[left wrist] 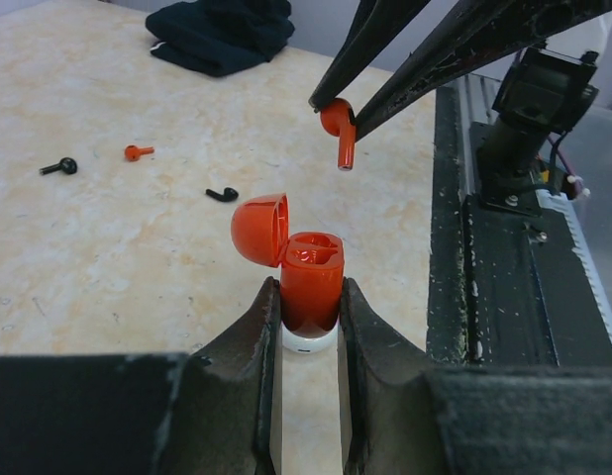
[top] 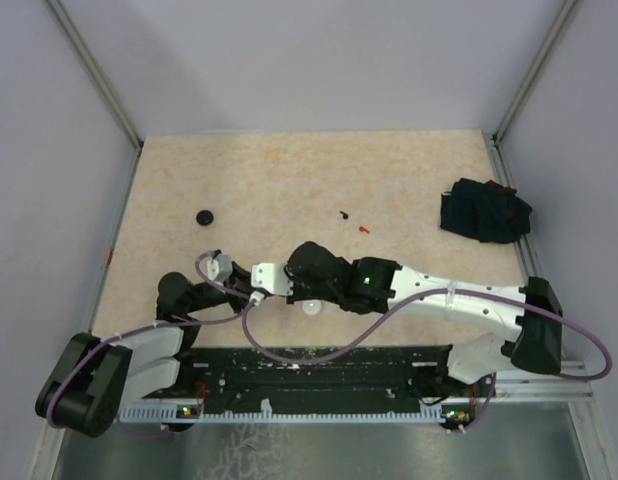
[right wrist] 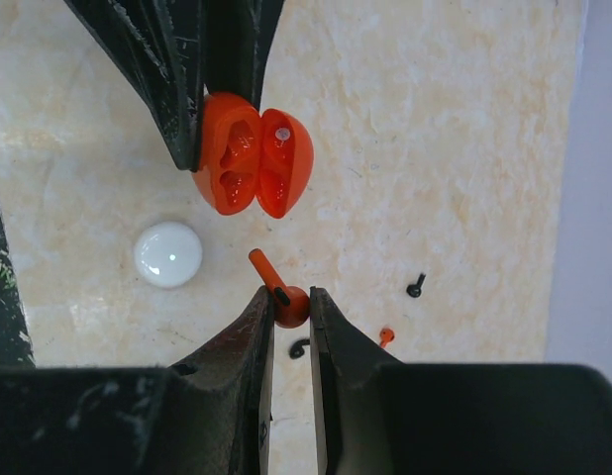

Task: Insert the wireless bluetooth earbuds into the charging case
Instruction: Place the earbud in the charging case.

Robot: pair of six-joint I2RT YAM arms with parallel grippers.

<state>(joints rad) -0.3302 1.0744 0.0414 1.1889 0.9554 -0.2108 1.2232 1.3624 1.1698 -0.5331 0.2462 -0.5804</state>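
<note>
An orange charging case (left wrist: 311, 282) stands upright with its lid (left wrist: 258, 228) hinged open to the left, and my left gripper (left wrist: 309, 297) is shut on its body. From above, the case (right wrist: 252, 153) shows empty sockets. My right gripper (right wrist: 288, 297) is shut on the head of an orange earbud (right wrist: 286, 305). That earbud (left wrist: 338, 127) hangs stem-down a little above and right of the case, apart from it. Loose on the table lie a black earbud (left wrist: 223, 194), an orange earbud (left wrist: 138, 151) and a second black earbud (left wrist: 60, 166).
A white disc (right wrist: 168, 254) lies on the table just beneath the case. A black disc (top: 204, 216) sits at the left of the table. A dark navy cloth bundle (top: 484, 210) lies at the far right. The black base rail (left wrist: 504, 257) runs along the near edge.
</note>
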